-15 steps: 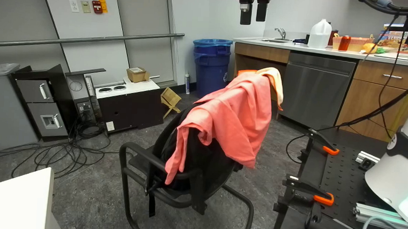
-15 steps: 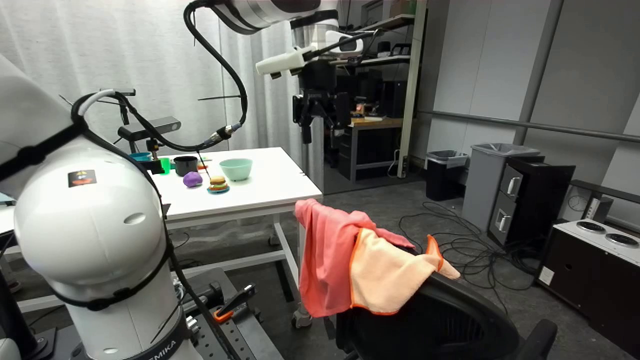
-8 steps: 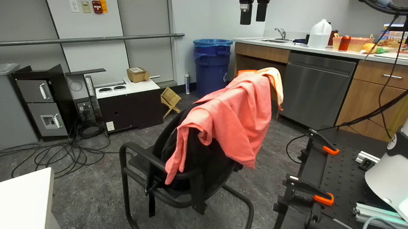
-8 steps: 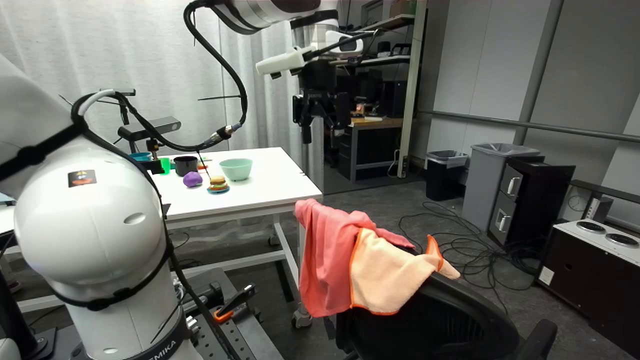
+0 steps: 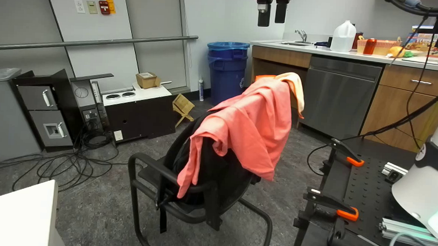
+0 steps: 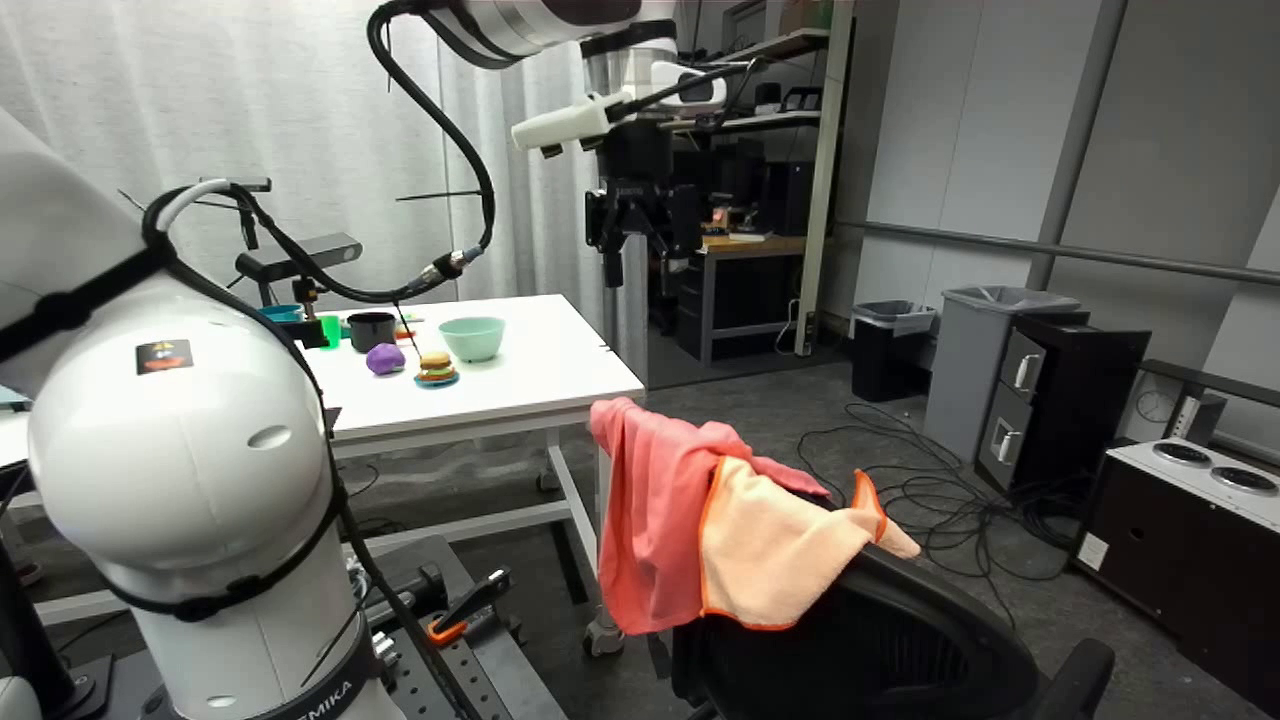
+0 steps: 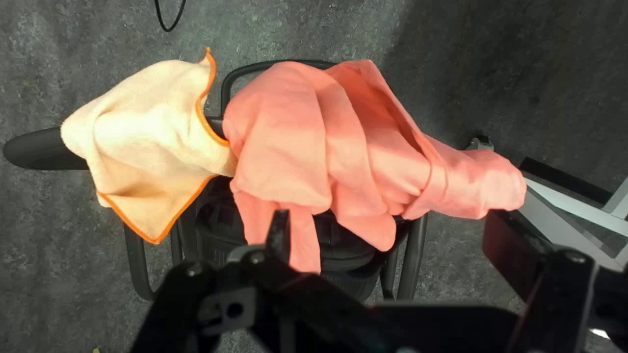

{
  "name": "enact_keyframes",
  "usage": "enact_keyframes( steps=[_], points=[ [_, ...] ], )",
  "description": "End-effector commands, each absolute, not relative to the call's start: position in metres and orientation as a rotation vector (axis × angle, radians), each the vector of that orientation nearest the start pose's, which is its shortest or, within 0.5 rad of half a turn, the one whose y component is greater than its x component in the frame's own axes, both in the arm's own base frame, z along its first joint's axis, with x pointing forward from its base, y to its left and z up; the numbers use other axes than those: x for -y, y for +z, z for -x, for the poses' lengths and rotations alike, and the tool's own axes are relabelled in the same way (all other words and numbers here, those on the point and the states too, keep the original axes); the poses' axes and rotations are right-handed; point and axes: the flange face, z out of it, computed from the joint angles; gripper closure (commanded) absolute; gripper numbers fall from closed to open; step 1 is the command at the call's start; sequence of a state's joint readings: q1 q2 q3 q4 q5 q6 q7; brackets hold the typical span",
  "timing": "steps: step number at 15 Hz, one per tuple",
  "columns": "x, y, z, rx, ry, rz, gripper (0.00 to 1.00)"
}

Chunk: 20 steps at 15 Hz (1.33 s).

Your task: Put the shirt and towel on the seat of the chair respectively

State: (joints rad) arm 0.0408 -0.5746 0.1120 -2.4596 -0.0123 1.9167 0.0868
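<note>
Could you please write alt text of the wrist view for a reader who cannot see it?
A pink shirt and a pale towel with orange edging hang side by side over a black chair, seen from above. The open gripper shows across the bottom, holding nothing.

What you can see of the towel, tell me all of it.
The towel is pale peach with an orange border and looks like soft, fuzzy cloth. Creased, it drapes over the chair backrest, reaching to both sides. Its edge appears to meet the pink shirt; the open gripper hangs clear above.
</note>
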Motion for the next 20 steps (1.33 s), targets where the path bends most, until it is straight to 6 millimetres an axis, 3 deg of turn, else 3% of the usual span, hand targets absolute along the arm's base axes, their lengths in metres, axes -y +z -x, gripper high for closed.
enact_keyframes(
  steps=[1,5,10,16,20],
  points=[
    [-0.060,0.498,-0.375,0.085,-0.057,3.209,0.00],
    [-0.060,0.498,-0.375,0.085,-0.057,3.209,0.00],
    [-0.055,0.481,-0.397,0.133,-0.046,3.229,0.00],
    [-0.050,0.442,-0.431,0.123,-0.057,3.196,0.00],
    [-0.045,0.409,-0.440,0.109,-0.001,3.198,0.00]
  ],
)
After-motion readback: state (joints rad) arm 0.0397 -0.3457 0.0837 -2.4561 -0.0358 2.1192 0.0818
